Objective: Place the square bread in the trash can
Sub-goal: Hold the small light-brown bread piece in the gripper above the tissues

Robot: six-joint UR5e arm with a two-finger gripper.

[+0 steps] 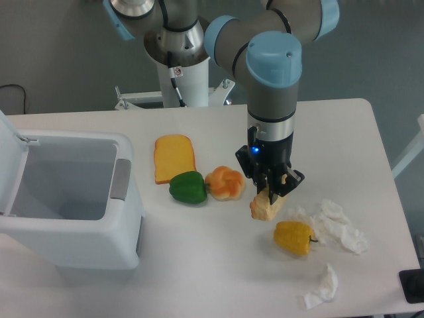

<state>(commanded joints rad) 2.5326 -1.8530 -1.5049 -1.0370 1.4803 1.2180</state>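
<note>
The square bread (265,207) is a pale cream-tan chunk right of the round bun, tilted, its lower end well above the table. My gripper (270,194) comes down on it from above and its fingers are shut on the bread's upper part. The trash can (99,248) is a large white bin at the left of the table, its lid (10,149) swung open and its inside showing no contents, with a grey panel (120,179) on the rim facing the food.
A flat orange toast slice (174,158), a green pepper (188,187) and a knotted orange bun (224,183) lie between the bin and the gripper. A yellow pepper (294,238) and crumpled white tissues (334,226) (322,287) lie at front right.
</note>
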